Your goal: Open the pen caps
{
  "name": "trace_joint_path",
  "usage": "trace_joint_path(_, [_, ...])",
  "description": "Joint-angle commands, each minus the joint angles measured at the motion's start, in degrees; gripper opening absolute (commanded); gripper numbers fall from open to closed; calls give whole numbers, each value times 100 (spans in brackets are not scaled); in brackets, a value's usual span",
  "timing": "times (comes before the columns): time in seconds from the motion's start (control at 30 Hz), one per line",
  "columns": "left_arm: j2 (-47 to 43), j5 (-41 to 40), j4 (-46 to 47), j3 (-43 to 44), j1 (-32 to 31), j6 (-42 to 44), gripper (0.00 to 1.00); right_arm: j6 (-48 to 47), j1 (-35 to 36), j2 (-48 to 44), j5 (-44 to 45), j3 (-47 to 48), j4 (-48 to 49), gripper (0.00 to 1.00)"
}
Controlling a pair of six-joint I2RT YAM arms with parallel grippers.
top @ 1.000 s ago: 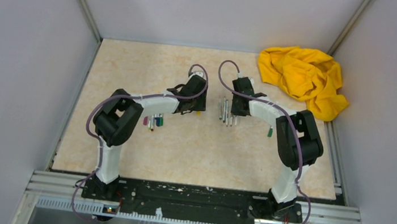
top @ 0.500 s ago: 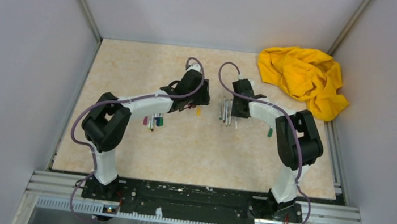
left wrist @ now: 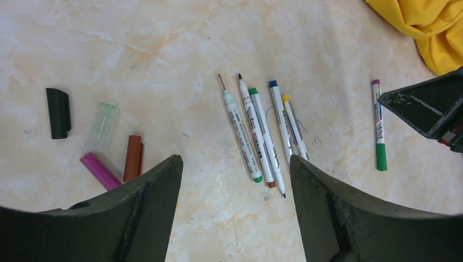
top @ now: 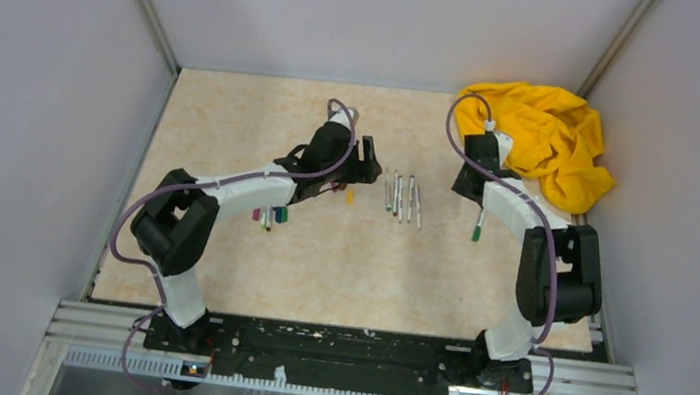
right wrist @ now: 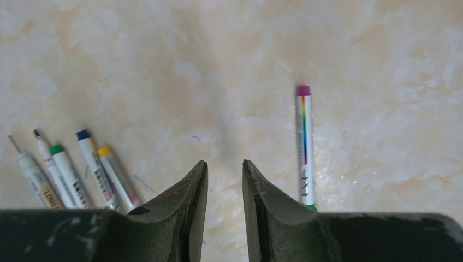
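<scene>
Comparing with a second ago, we see the right gripper (right wrist: 224,164) has swung off the row of pens (top: 401,197) toward the yellow cloth (top: 534,140). It now hangs just beside the lone pen (right wrist: 304,143), jaws a narrow gap apart and empty. The left gripper (left wrist: 235,164) has lifted up, jaws wide and empty. Loose pen caps (left wrist: 132,158) lie left of the row. The green cap (left wrist: 380,157) sits on the lone pen, so we judge that one is next.
</scene>
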Motion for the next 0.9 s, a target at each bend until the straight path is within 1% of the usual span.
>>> trace_joint_path(0.0, [-210,346,343,-114,22,51,78,116,-358,-135,175,-120,-82,29])
trace_joint_path(0.17, [-231,480,494,-209,22,9,78,49,-598,77,314,-132,-142,30])
trace_joint_path(0.37, [-181,563,555,-220,22,-19,79,-45,-894,298,155,-153,-76,30])
trace_joint_path(0.77, [-73,629,600,-199,22,-50,78,-224,-1088,975,-112,55,-98,30])
trace_joint_path(0.87, [-64,629,592,-201,22,-63,78,-241,-1088,1065,-244,49,-152,27])
